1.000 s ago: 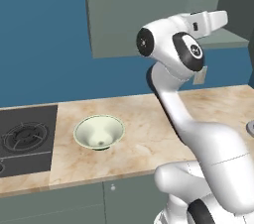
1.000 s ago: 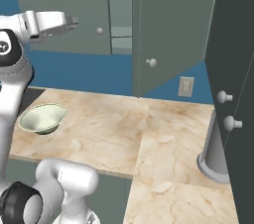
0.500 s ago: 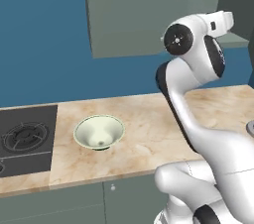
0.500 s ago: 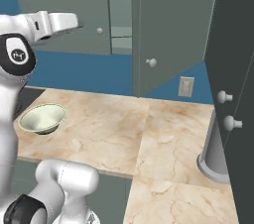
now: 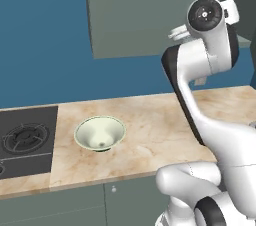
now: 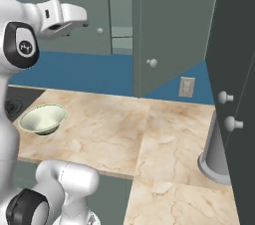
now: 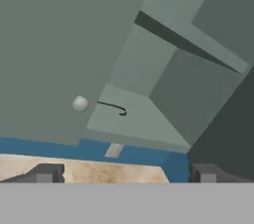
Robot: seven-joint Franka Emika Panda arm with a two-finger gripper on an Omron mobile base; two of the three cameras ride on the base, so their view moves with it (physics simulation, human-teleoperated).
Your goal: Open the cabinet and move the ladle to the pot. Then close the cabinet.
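Nearest the hand, the gripper (image 7: 121,174) stands wide with nothing between its tips, raised well above the counter (image 6: 104,134) and facing the cabinet (image 6: 174,30); one bowl (image 5: 100,133) sits on the counter to the left, near the one stove (image 5: 22,137), and a grey cylinder (image 6: 216,152) stands at the right; no pot can be made out here. Farther off, the cabinet has its right door swung out, the left door shut, one knob (image 7: 80,103) on each; on the bare lower shelf, just right of the left door's knob in the hand view, lies one ladle (image 7: 113,107), a thin dark curve, too small to tell cup from handle. I judge it light, stiff and rather slippery, likely to pivot if pinched at one end; best taken across the thin handle near the cup.
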